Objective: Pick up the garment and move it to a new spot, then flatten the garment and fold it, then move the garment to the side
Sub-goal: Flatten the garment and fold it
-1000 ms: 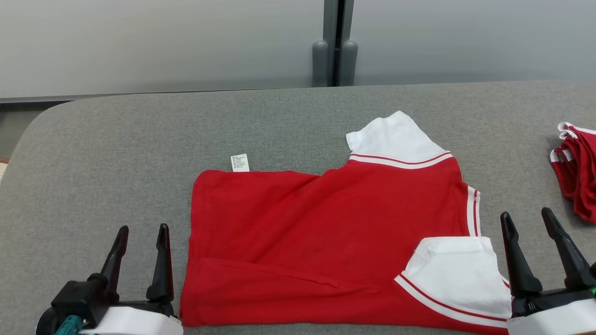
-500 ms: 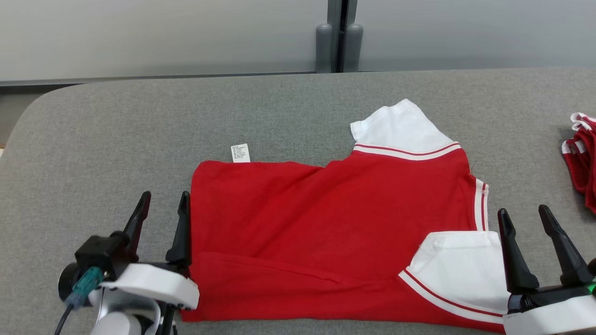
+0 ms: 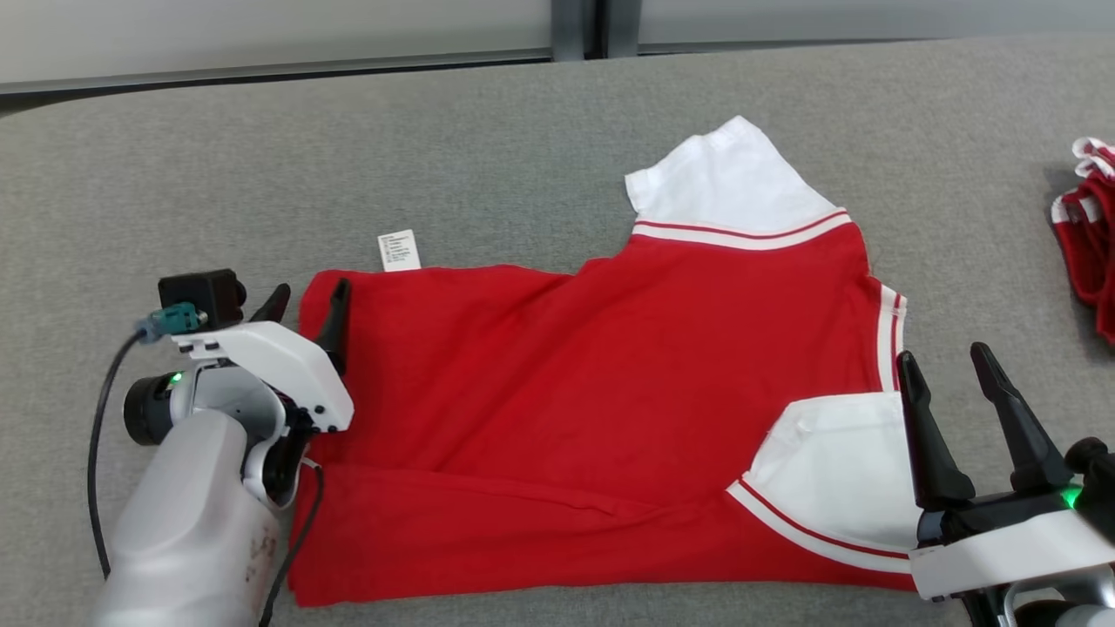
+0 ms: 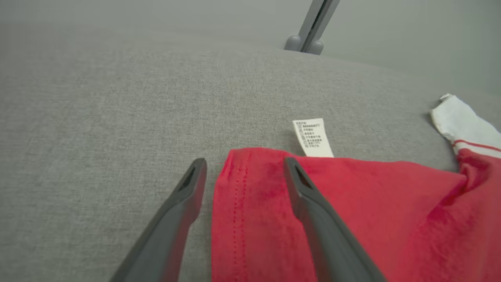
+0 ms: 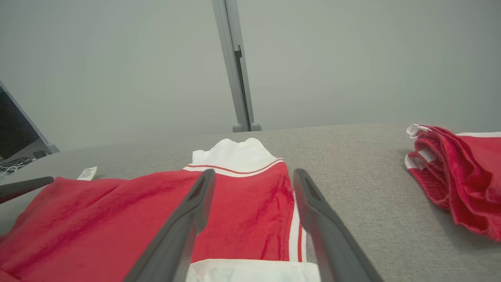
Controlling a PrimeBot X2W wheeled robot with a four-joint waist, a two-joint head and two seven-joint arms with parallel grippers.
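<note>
Garment (image 3: 557,392): soft matt knit cloth, red with white. Under garment: coarse grey woven table covering (image 3: 523,131). At garment's far edge: smooth white printed label (image 3: 399,250).

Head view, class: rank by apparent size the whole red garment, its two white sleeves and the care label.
1. Red garment
2. Far white sleeve and near white sleeve: about alike, and the near one sits closer to the camera, so unranked.
3. Care label
</note>
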